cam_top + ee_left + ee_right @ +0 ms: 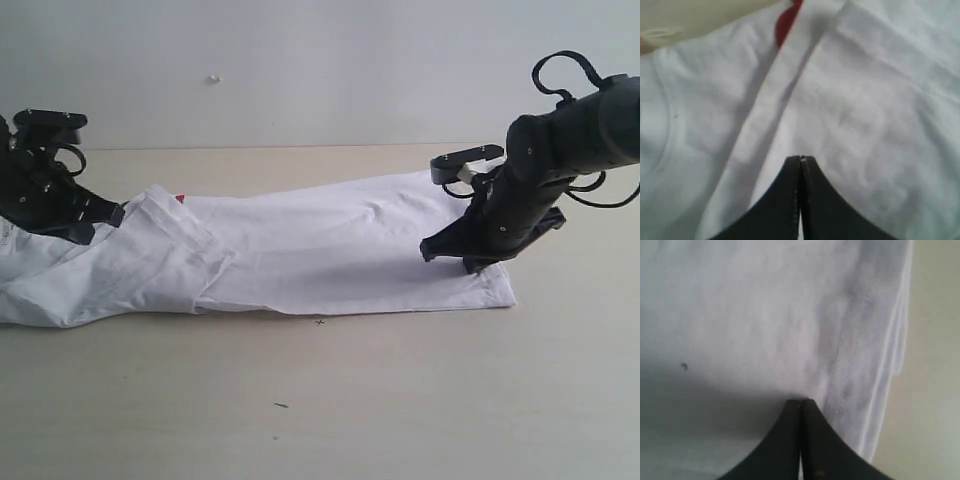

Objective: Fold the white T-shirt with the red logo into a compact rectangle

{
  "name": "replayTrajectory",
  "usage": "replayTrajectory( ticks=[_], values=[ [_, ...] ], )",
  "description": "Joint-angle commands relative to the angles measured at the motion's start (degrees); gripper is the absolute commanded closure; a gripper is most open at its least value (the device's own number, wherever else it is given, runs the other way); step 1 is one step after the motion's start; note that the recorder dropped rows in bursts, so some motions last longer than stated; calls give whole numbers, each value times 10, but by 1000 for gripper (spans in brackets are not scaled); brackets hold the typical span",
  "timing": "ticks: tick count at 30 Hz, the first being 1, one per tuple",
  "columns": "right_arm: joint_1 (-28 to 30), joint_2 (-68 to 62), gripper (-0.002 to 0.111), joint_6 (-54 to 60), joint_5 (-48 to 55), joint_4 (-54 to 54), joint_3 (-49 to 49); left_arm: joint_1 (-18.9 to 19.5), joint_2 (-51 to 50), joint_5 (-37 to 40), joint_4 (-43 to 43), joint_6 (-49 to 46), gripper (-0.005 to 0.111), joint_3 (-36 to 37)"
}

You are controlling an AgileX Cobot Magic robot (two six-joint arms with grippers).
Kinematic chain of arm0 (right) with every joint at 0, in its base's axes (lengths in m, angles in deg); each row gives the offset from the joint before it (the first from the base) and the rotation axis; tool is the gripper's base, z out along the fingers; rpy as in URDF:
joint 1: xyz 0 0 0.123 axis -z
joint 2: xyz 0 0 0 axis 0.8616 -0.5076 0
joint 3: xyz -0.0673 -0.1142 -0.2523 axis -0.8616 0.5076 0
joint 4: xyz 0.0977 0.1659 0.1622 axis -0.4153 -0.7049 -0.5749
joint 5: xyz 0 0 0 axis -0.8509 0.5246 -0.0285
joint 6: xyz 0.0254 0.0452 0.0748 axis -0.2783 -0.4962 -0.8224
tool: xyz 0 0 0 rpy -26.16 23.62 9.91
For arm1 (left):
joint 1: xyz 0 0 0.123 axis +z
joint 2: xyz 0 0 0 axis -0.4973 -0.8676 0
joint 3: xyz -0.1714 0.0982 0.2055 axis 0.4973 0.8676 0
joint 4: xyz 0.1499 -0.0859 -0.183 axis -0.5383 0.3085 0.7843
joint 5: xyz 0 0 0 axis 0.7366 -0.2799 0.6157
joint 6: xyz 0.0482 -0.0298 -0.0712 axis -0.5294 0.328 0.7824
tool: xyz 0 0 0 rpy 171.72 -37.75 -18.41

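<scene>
"Pale counter (pixel 400 400), blank wall (pixel 350 70) behind, and the shirt (pixel 320 250) laid in a long strip from the far left of the frame to right of centre. What worries you?"

"Both ends. The left pincer (pixel 801 160) is at the left edge, jaws pressed together, tip raised above the table beside a folded-over flap. The right pincer (pixel 801 401) is the same, closed tight, sitting just inside the hem (pixel 890 365) at the right. I can't tell if either has any cloth nipped."

"And if they haven't?"

"Then a lift brings up nothing, or only one layer, and the strip peels apart instead of folding over. If one end bites and the other doesn't, I'd expect the shirt to drag crooked."

"The left end looks rumpled."

"It does, bunched and running off the frame. Folded like that, the rectangle would come out lumpy. Only a red sliver of the logo (pixel 180 198) shows, at the strip's far edge left of centre. I take it the rest is folded inside, where it may bulge the next fold."
</scene>
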Motion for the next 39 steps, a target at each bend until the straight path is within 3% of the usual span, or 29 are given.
replayTrajectory(
  ticks=[1,10,17,22,32,34,39],
  values=[
    [2,33,108,-75,12,90,63,25,19,-18,-8,1,107,35],
    [2,114,108,-82,-11,83,73,42,22,-26,1,4,107,71],
    [2,109,108,-82,-104,65,66,42,41,-100,11,4,107,71],
    [2,41,108,-82,-44,64,-10,46,23,-152,13,8,107,70],
    [2,-42,108,-66,-33,39,-102,121,-41,-134,28,32,105,18],
    [2,-51,108,-63,-26,38,-109,137,-46,-134,59,32,94,14],
    [2,-54,108,-43,-22,27,-112,169,-53,-106,96,32,44,0]
  ],
)
